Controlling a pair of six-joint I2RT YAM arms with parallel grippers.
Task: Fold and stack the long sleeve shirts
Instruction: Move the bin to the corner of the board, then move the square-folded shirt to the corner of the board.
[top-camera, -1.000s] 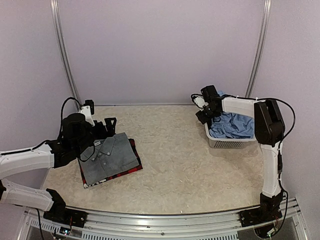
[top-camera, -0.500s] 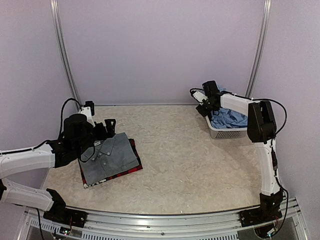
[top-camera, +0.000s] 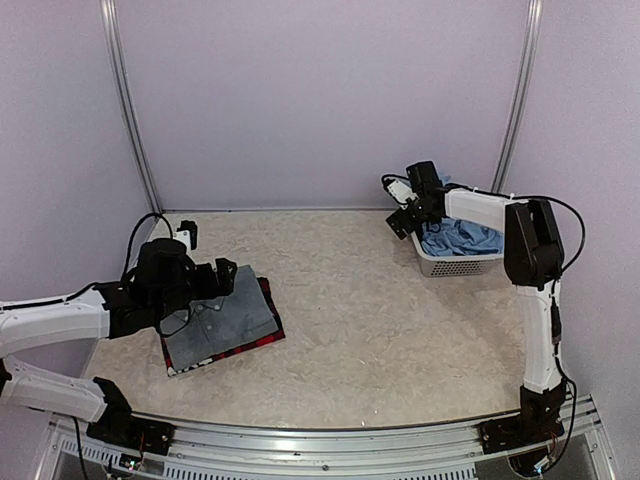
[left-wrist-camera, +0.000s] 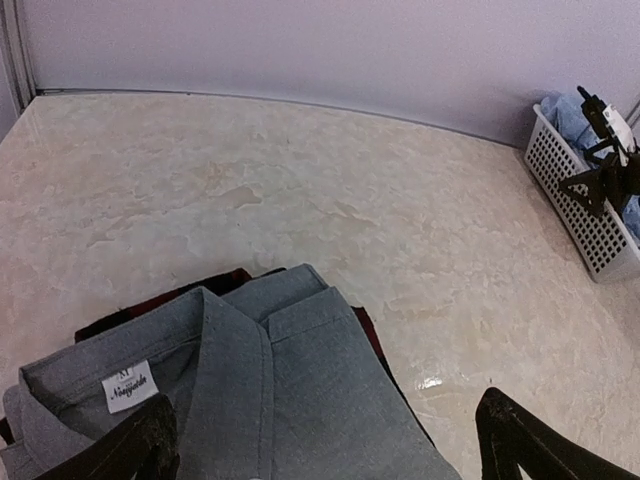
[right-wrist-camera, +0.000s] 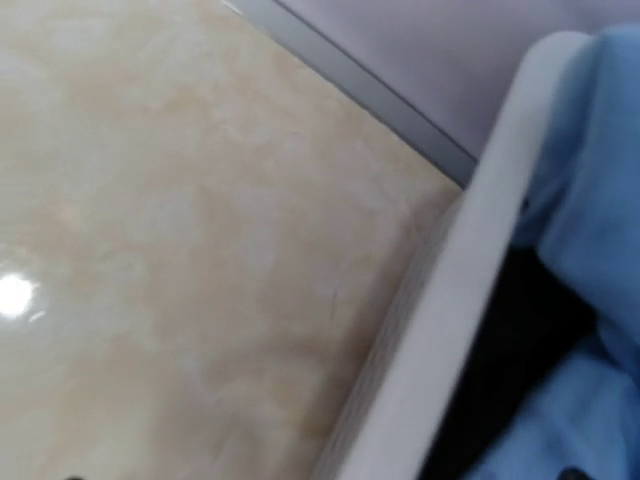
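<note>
A folded grey shirt (top-camera: 222, 316) (left-wrist-camera: 300, 390) lies collar-up on the folded red-and-black plaid shirt (top-camera: 262, 342) (left-wrist-camera: 150, 304) at the table's left. My left gripper (top-camera: 224, 276) (left-wrist-camera: 335, 455) hovers open just above the grey shirt's collar end, with nothing between its fingers. The light blue shirt (top-camera: 462, 238) (right-wrist-camera: 590, 150) lies crumpled in the white mesh basket (top-camera: 452, 264) (right-wrist-camera: 470, 290) at the back right. My right gripper (top-camera: 407, 221) stands open at the basket's left rim, one finger on each side of it, holding nothing.
The back wall runs close behind the basket. Two metal posts (top-camera: 128, 110) stand at the back corners. In the left wrist view the basket (left-wrist-camera: 585, 205) shows far right with the right gripper at its rim.
The basket has shifted back toward the wall, and the right gripper's jaws have spread wide at its rim. The left gripper has come forward and lower over the grey shirt.
</note>
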